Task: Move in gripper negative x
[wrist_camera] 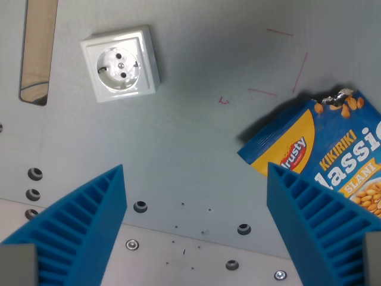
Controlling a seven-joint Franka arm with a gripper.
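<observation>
My gripper [196,179] is open and empty, hanging above a grey metal table [196,131]. Its two blue ribbed fingers show at the bottom: one finger [83,226] at the wrist view's left, the other finger [315,220] at the wrist view's right. Only bare table with bolt holes lies between them. A blue and orange peanut snack bag [321,149] lies flat at the wrist view's right, partly behind the right finger. A white wall socket [121,64] sits on the table at the upper left, apart from the gripper.
A long slot [38,50] cuts through the table at the top left, with a wooden surface showing through it. Bolt holes [140,207] and screws run along the lower plate seam. Thin red marks [300,71] are drawn on the table near the bag.
</observation>
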